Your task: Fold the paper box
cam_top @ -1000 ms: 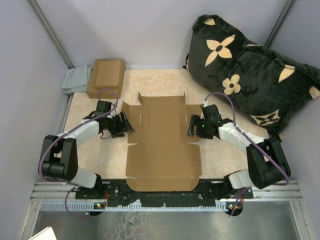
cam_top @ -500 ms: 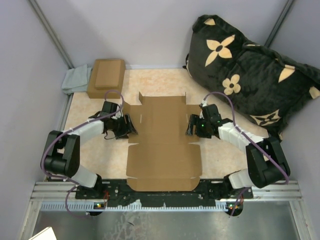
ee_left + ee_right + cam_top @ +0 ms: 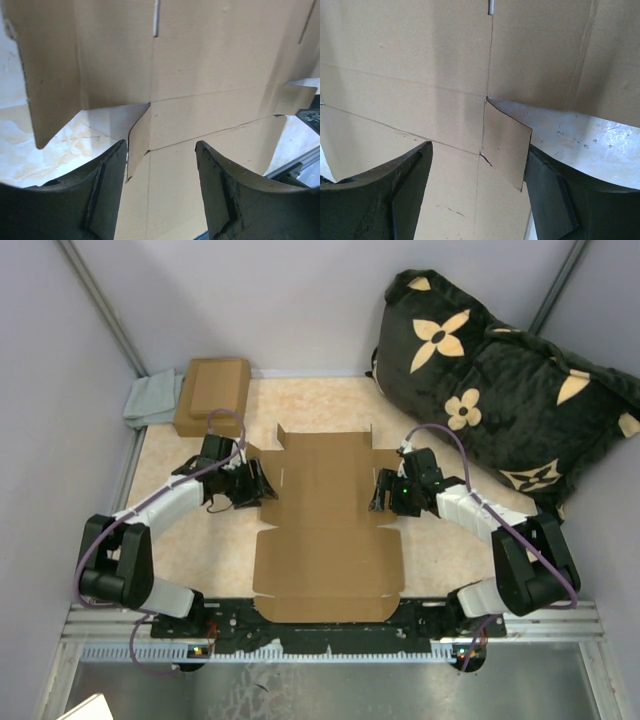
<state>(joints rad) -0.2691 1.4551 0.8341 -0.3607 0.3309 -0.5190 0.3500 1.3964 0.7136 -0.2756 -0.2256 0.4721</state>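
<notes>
The paper box (image 3: 325,525) is a flat brown die-cut cardboard sheet lying in the middle of the table, with flaps and slits along its sides. My left gripper (image 3: 262,486) is open at the sheet's left edge, over a small side tab (image 3: 137,145). My right gripper (image 3: 381,492) is open at the sheet's right edge, with a small side tab (image 3: 505,145) lifted between its fingers. Both wrist views are filled by the cardboard (image 3: 210,75) (image 3: 420,75). Neither gripper holds anything.
A smaller stack of brown cardboard boxes (image 3: 212,395) sits at the back left beside a grey cloth (image 3: 150,400). A large black cushion with beige flowers (image 3: 500,380) fills the back right. Grey walls close in the table.
My left gripper has moved right and slightly back, up to the sheet's left edge. My right gripper has crept slightly left toward the sheet's right edge.
</notes>
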